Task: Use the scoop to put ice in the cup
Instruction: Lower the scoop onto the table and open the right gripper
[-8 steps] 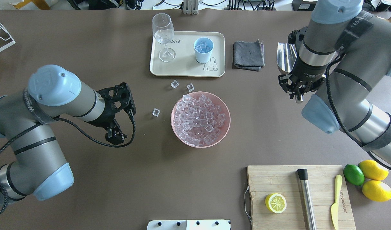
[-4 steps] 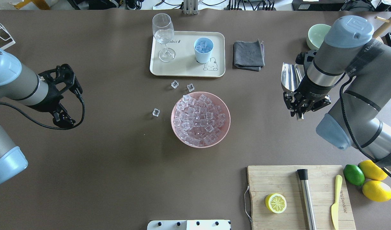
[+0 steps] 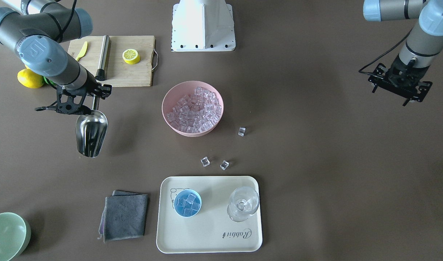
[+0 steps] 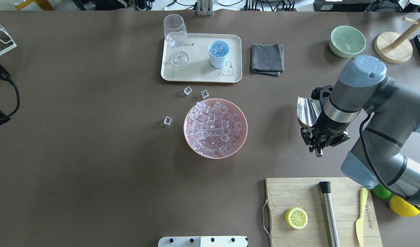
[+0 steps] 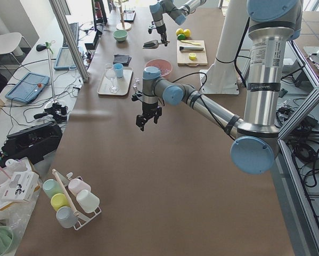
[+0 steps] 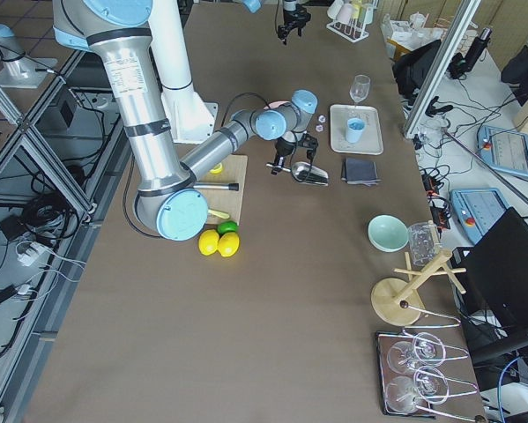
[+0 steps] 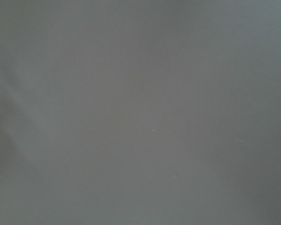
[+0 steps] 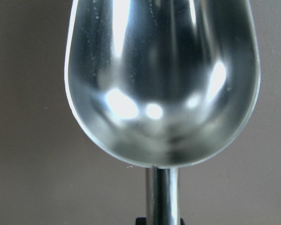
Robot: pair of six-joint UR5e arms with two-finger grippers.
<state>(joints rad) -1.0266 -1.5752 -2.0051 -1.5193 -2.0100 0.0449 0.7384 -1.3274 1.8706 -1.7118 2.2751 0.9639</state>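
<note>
My right gripper [image 4: 320, 141] is shut on the thin rod handle of the steel scoop [image 4: 307, 112], held above the table to the right of the pink bowl [image 4: 242, 137]. The scoop's bowl is empty in the right wrist view [image 8: 161, 79]. It also shows in the front view [image 3: 91, 132]. The ice [image 4: 215, 127] fills the pink bowl. Three loose cubes [image 4: 188, 90] lie on the table beside it. The light-blue cup [image 4: 218, 54] stands on the cream tray [image 4: 199, 76] with several cubes inside. My left gripper [image 3: 400, 86] is open and empty, far off at the table's left.
A clear stemmed glass [image 4: 176, 37] stands on the tray. A grey cloth [image 4: 267, 59] lies right of the tray. A green bowl [image 4: 347, 41] is at the far right. A cutting board [image 4: 319, 195] holds a lemon half [image 4: 296, 218], a steel cylinder [image 4: 329, 212] and a yellow knife [image 4: 360, 216].
My right arm has carried the scoop from beside the grey cloth toward the near side, to right of the pink bowl. My left arm has pulled away to the left.
</note>
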